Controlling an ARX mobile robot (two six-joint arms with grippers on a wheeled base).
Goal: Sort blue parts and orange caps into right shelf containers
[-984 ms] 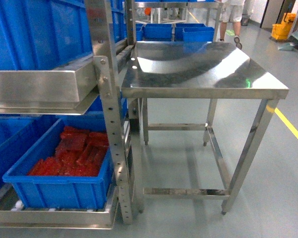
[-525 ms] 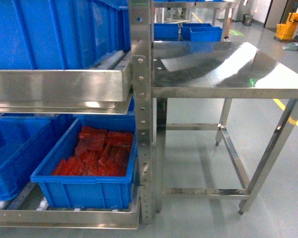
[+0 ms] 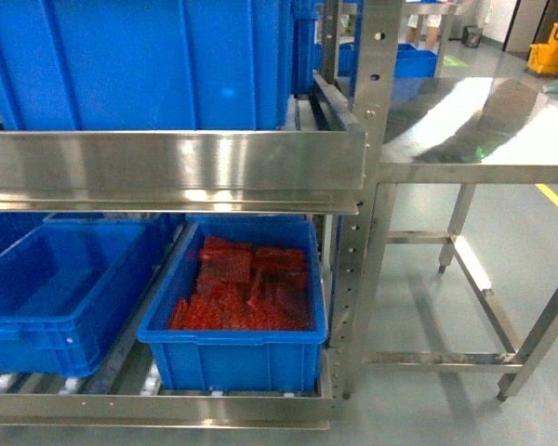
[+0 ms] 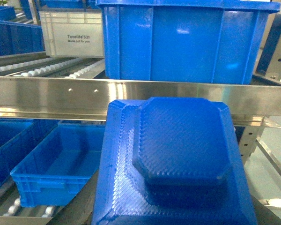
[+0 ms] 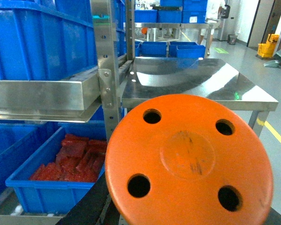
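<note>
An orange cap (image 5: 189, 171) with four holes in its flat top fills the right wrist view and a stepped blue part (image 4: 175, 164) fills the left wrist view, each apparently carried at its arm's tip, though only parts of each gripper's fingers show, so I cannot tell how they are closed. Neither piece is in a container yet. Ahead, the lower shelf holds an empty shallow blue crate (image 3: 60, 321) beside a crate of red sheets (image 3: 242, 288), so by my reckoning both drops are left.
</note>
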